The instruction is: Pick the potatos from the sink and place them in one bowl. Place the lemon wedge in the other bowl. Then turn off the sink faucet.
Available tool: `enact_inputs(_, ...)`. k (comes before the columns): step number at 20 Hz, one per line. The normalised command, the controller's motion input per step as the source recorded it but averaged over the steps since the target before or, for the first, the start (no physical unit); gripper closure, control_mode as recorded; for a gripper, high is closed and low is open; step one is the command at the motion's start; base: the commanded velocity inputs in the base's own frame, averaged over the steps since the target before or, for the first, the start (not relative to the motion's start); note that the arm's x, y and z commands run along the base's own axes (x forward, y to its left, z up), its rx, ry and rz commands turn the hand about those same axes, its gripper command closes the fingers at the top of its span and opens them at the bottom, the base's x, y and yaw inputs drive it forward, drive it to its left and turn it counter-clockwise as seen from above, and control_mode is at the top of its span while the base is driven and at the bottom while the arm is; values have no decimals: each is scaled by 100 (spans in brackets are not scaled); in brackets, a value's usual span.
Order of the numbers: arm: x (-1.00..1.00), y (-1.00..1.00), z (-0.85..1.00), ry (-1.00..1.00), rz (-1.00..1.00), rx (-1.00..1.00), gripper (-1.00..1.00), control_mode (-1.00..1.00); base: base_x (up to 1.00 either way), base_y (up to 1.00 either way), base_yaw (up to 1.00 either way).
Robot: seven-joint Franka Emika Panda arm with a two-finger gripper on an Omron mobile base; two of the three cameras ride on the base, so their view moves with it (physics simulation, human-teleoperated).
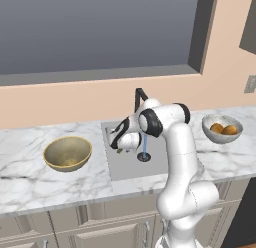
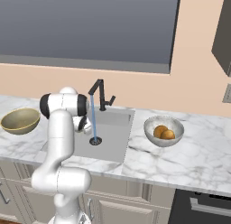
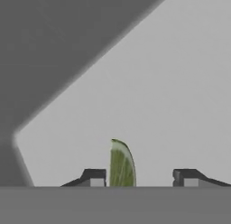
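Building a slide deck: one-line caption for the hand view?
Gripper fingers straddle the lemon wedge on the sink floor, not yet clamped.

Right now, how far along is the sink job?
Done: both potatos sit in the silvery bowl. In hand: the end effector is down in the sink, its fingertips either side of the lemon wedge, with a gap showing on one side, so no firm grip yet. Left: put the wedge into the gold bowl, then shut off the faucet; water is running.

White veined marble counter (image 1: 30,162), matt grey sink (image 1: 125,167), brass-like bowl (image 1: 67,153), silvery bowl (image 1: 222,129), matt black faucet (image 2: 100,95)
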Motion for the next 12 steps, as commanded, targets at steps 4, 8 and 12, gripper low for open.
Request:
enact_inputs(4,2,25,-4,2,0,-1,100,-100,0,0,0)
enact_inputs(8,-5,-11,0,0,0,0,100,-100,0,0,0)
enact_inputs(12,-48,-75,-4,0,-1,0,100,-100,0,0,0)
